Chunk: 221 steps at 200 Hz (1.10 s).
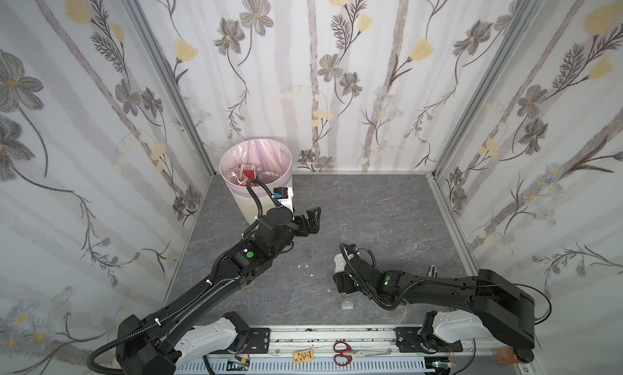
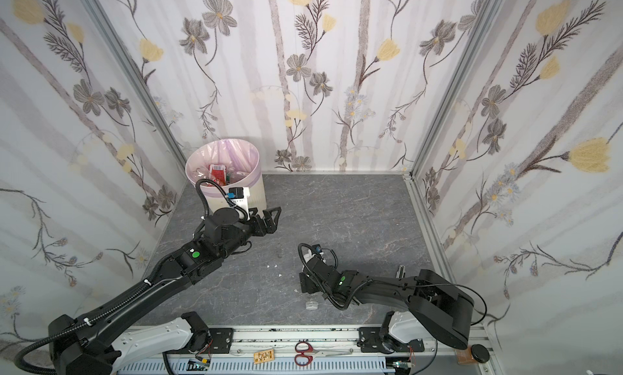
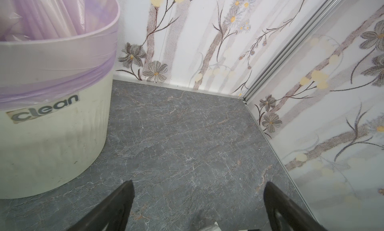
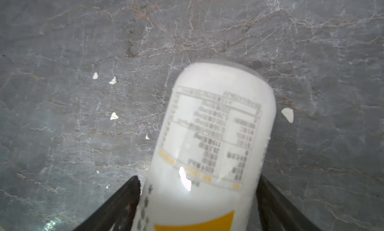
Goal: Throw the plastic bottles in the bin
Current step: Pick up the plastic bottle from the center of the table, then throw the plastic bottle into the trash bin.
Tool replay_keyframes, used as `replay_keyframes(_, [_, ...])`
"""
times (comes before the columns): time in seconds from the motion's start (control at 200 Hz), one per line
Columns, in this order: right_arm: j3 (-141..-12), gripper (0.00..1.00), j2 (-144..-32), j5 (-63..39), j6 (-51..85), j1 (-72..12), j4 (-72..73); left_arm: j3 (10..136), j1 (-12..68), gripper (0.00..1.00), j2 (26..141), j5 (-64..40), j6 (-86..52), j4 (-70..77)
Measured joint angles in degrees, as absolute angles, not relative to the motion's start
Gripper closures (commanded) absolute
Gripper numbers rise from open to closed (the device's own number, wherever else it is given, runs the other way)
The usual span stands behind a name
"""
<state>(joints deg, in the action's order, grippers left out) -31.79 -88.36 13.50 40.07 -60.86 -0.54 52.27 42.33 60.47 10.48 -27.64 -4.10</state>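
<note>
A white plastic bottle (image 4: 209, 136) with a yellow patch and a printed table lies near the floor's front. It shows white (image 1: 338, 262) just beyond my right gripper (image 1: 339, 281) in a top view. The right gripper (image 4: 198, 177) is shut on this bottle, one finger against each side. A clear bottle end (image 1: 346, 303) shows nearer than that gripper; I cannot tell whether it is the same bottle. The cream bin (image 1: 223, 169) with a pale purple liner stands in the far left corner, with red-labelled bottles (image 1: 247, 170) inside. My left gripper (image 1: 312, 218) hangs open beside the bin (image 3: 52, 146), holding nothing.
Small white chips (image 1: 303, 265) lie on the grey marbled floor between the arms. A slim dark knife (image 1: 432, 270) lies behind the right arm. Red-handled scissors (image 1: 342, 353) rest on the front rail. Flowered walls close in the left, back and right.
</note>
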Motion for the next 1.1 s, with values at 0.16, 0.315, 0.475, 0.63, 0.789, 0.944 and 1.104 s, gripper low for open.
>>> replay_keyframes(0.16, [-34.3,0.39,-90.4,15.0,39.9,-60.9,-1.8,52.2,42.4,0.0,59.0,10.5,-27.6,-4.0])
replay_keyframes(0.315, [-42.7,0.39,-89.2,17.4,36.3,-60.6,-5.7,52.9,42.4,0.0,56.9,11.4,-27.5,-4.1])
replay_keyframes(0.475, [-56.5,0.38,-86.6,19.7,29.4,-58.6,-5.5,57.3,41.4,0.0,54.5,13.5,-26.2,-4.6])
replay_keyframes(0.63, [-69.4,0.4,-85.9,21.6,20.6,-57.4,-2.0,64.1,39.2,0.0,53.1,15.1,-24.4,-4.7])
replay_keyframes(0.789, [-79.5,0.39,-87.9,21.8,11.2,-56.7,7.8,67.6,37.6,0.0,51.9,16.8,-22.7,-5.0])
replay_keyframes(0.944, [-83.9,0.37,-91.7,19.9,3.8,-55.8,19.5,67.8,36.5,0.0,49.9,18.3,-22.5,-5.2])
replay_keyframes(1.104, [-90.0,0.37,-98.4,15.7,-0.6,-54.6,30.0,67.8,35.9,0.0,48.5,19.5,-21.3,-6.1])
